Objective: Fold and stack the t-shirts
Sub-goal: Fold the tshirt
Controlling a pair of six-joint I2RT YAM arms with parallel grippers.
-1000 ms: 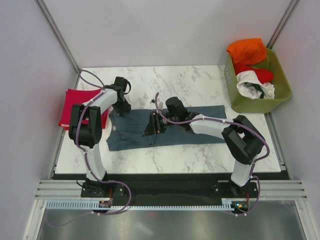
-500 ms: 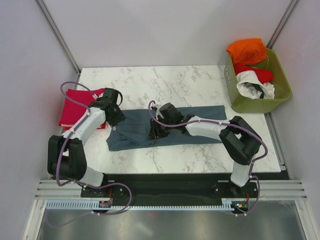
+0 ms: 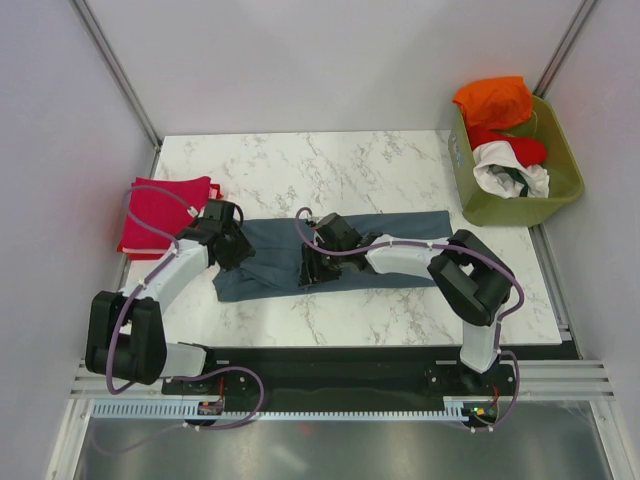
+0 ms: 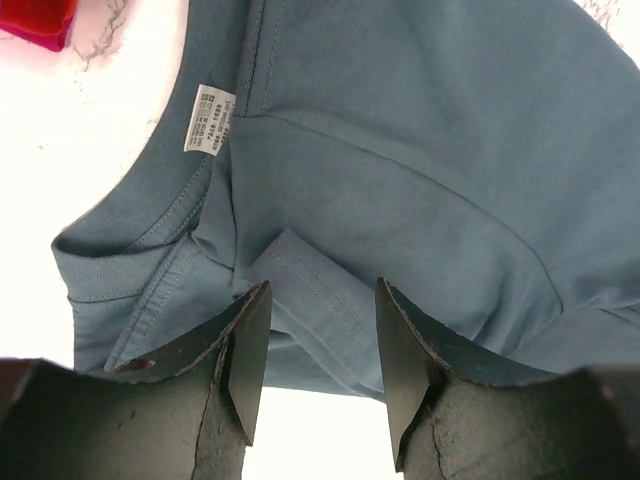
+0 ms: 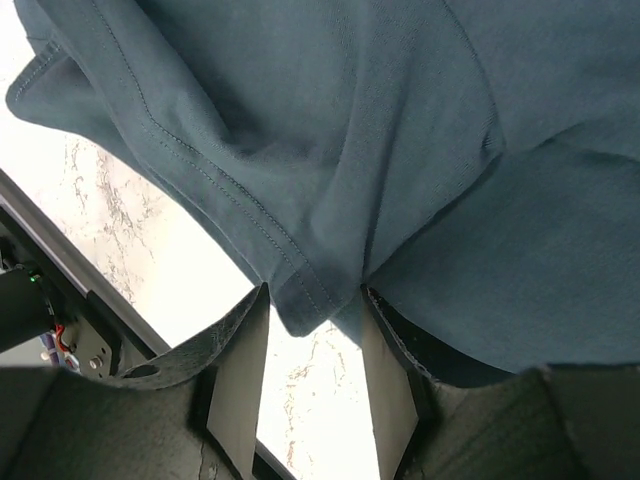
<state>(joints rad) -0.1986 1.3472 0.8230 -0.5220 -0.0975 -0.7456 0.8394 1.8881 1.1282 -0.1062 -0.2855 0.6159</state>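
The slate blue-grey t-shirt (image 3: 360,255) lies spread across the middle of the table. My left gripper (image 3: 228,248) is open over its collar end. In the left wrist view the left gripper (image 4: 315,345) has a sleeve fold (image 4: 310,290) beyond its spread fingers, and the neck label (image 4: 210,118) is further off. My right gripper (image 3: 312,268) is open at the shirt's near edge. In the right wrist view a hemmed sleeve corner (image 5: 305,300) hangs between the tips of the right gripper (image 5: 310,345). The crimson folded t-shirt (image 3: 165,215) lies at the left.
An olive-green basket (image 3: 560,185) stands at the back right, on the table's corner. It holds an orange tee (image 3: 493,100), a red one (image 3: 520,150) and a white one (image 3: 510,178). Grey walls close in on both sides.
My left arm has swung toward the near side, and its gripper moved from the shirt's far collar edge down onto the collar end. My right gripper shifted slightly right along the shirt.
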